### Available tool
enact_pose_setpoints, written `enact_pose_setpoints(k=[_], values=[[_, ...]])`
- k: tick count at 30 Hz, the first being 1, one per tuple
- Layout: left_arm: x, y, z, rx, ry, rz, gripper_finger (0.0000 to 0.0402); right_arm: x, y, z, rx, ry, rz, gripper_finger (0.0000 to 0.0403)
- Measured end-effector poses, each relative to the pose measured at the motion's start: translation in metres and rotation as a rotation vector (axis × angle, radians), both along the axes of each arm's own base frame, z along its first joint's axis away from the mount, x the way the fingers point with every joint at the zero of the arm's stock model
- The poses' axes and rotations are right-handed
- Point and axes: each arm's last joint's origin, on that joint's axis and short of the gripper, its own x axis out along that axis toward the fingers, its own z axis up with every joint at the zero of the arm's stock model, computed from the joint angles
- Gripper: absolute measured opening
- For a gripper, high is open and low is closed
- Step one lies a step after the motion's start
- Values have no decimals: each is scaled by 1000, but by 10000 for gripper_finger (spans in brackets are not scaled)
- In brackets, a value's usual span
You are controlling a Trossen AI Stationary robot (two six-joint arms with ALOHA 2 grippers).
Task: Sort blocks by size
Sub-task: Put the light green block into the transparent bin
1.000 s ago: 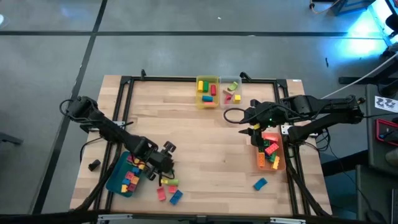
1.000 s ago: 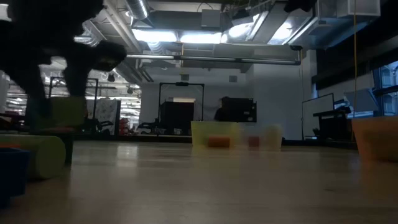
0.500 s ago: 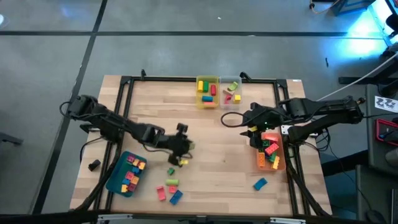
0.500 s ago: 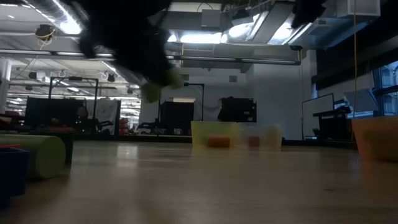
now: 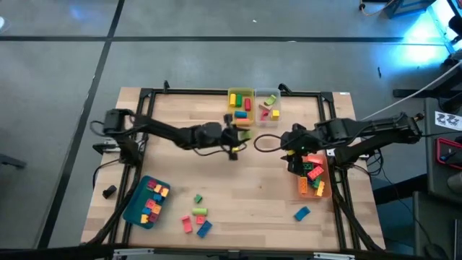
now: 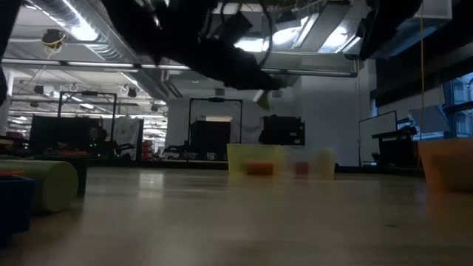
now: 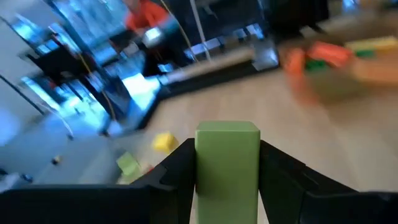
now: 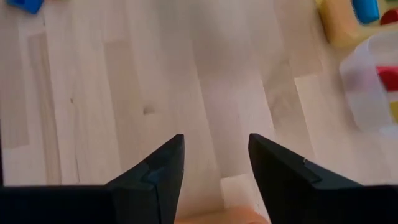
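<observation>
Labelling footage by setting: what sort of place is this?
Probably a robotics lab or workshop: exposed ceiling ducts and strip lights, dark equipment racks behind the light wooden table.

Wooden table (image 5: 238,173): yellow bin (image 5: 240,107) and clear bin (image 5: 268,107) side by side at 12 o'clock, orange bin (image 5: 314,177) at 3, teal bin (image 5: 147,201) at 8, loose plastic bricks (image 5: 195,217) at 6.

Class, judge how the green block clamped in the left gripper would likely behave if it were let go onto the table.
The green block looks like rigid plastic, so it probably keeps its shape. Its flat faces suggest it would settle, not roll. The left gripper lifts it easily, so it is likely light.
</observation>
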Motion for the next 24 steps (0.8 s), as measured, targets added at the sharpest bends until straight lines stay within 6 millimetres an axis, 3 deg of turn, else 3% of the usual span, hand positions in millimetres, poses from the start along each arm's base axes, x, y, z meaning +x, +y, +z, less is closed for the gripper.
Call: enact_pose_setpoints(k=[5, 11, 17, 24], values=[[20, 35, -18, 0, -173, 58, 129, -1, 0, -7, 11, 21, -25, 182], [53, 74, -31, -57, -238, 88, 129, 0, 0, -9, 12, 22, -27, 182], [79, 100, -36, -56, -243, 125, 129, 0, 0, -9, 11, 23, -27, 182], [85, 117, -37, -67, -182, 161, 135, 0, 0, -9, 11, 23, -26, 182]])
